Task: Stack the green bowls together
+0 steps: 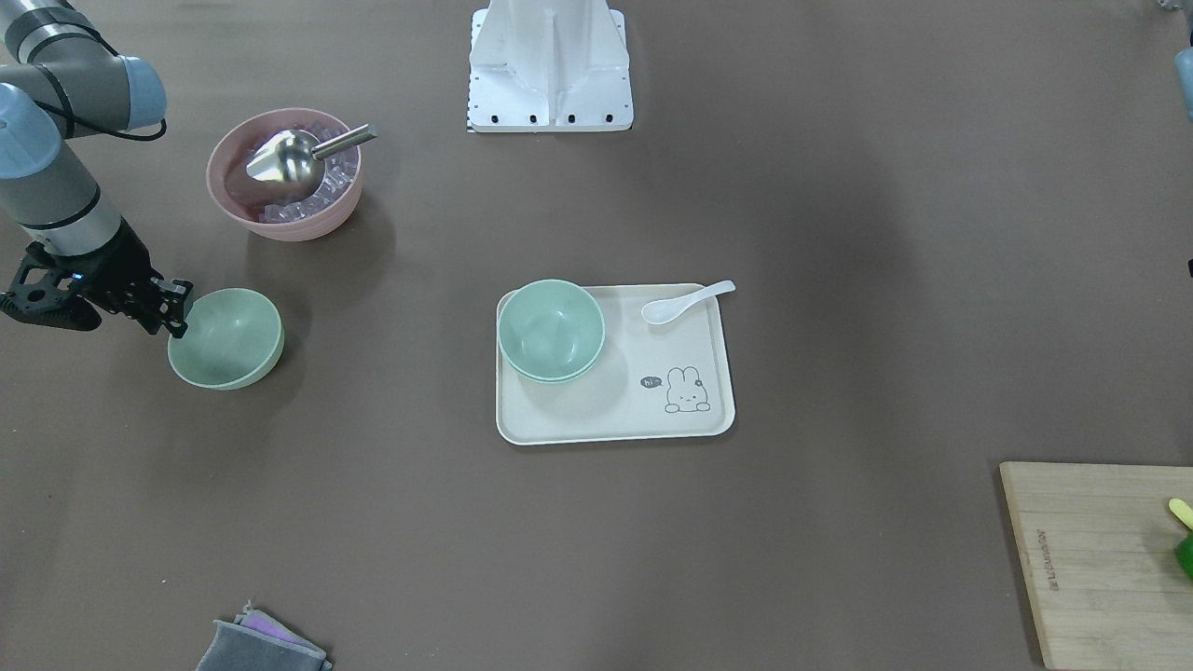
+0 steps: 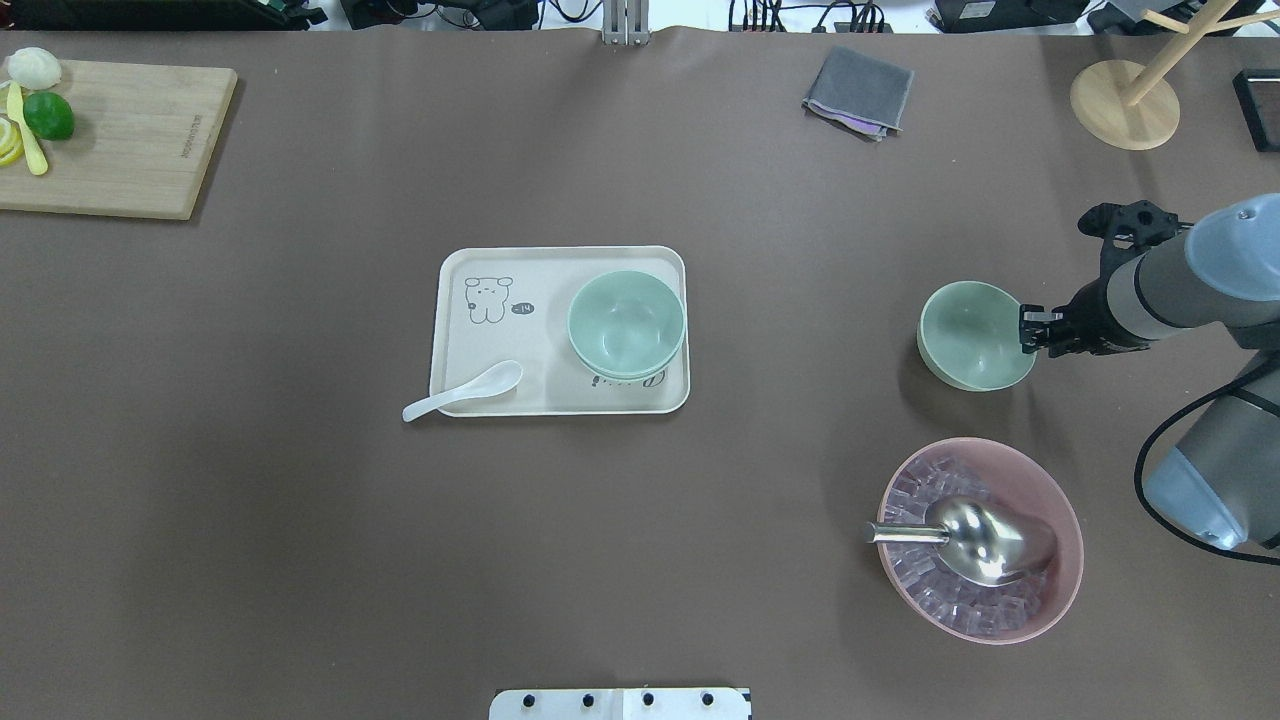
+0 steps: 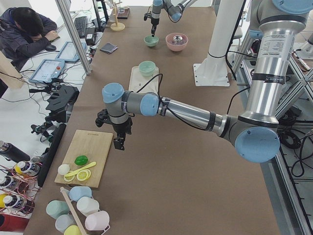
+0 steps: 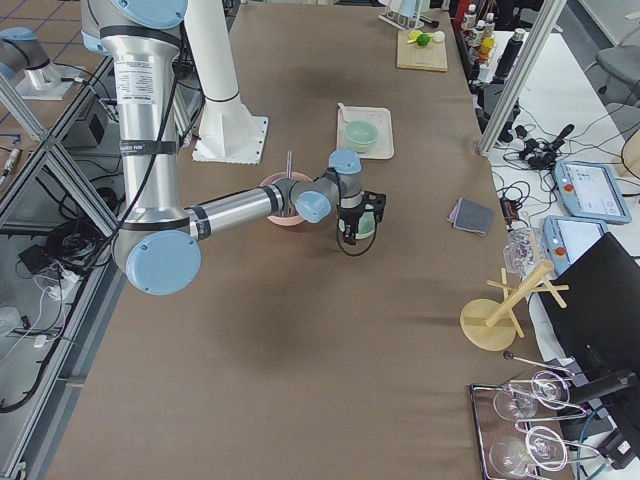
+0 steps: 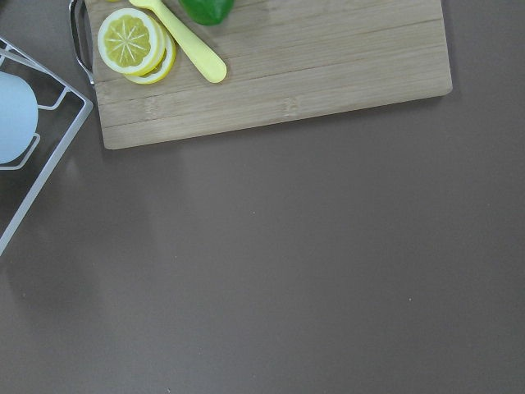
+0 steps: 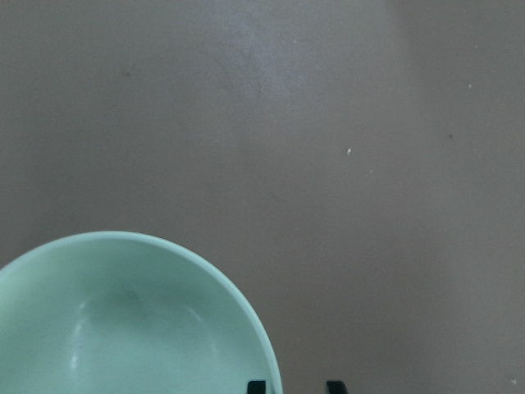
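the right pincer (image 1: 177,314) hangs released astride the rim of the lone bowl (image 1: 226,337) on the bench (image 1: 652,550), one tip inside, one outside, likely to pinch the wall and carry it to the nested bowls (image 1: 550,328), well away on the tray (image 1: 606,412).

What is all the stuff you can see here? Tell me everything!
Tray: one, cream with a bunny drawing, in the middle.
Stacked bowls: two, mint green, on the tray.
Spoon: one, white, on the tray's edge.
Big bowl: one, pink, holding ice cubes.
Scoop: one, silver, in the big bowl.
Single bowl: one, mint green, off the tray, near the big bowl.
Cutting board: one, wooden, at a corner, holding a lime and lemon slices.
Cloth: one, grey, far edge.
Right gripper: black, open at the single bowl's rim.
Left gripper: black, near the cutting board.
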Controlling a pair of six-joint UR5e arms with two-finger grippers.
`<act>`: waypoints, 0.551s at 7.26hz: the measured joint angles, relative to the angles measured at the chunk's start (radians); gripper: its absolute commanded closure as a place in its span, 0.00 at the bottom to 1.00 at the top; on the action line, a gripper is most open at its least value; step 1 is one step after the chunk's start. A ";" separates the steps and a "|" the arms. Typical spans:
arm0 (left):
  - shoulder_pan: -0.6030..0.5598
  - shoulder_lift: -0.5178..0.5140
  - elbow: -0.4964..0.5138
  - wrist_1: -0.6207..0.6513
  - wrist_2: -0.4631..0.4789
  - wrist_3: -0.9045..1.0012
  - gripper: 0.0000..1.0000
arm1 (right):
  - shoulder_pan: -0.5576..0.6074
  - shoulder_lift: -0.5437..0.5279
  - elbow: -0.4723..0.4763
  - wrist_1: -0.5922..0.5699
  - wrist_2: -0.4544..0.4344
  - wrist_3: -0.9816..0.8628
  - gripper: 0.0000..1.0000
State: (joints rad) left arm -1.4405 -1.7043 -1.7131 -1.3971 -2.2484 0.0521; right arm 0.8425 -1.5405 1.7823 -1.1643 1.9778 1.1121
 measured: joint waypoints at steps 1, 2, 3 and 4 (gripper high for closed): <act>0.000 0.002 -0.001 0.000 0.001 0.000 0.02 | -0.002 0.000 0.000 0.000 0.001 0.001 0.65; 0.000 0.004 -0.002 0.000 0.001 0.001 0.02 | -0.003 0.002 0.000 0.000 0.001 0.001 0.65; 0.000 0.006 -0.002 0.000 0.001 0.001 0.02 | -0.004 0.004 0.000 0.000 0.001 0.001 0.72; 0.000 0.009 -0.001 0.000 0.001 0.001 0.02 | -0.005 0.007 0.000 0.000 0.001 0.001 0.80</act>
State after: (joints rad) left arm -1.4404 -1.6956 -1.7142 -1.3975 -2.2473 0.0536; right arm 0.8371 -1.5339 1.7825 -1.1646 1.9788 1.1128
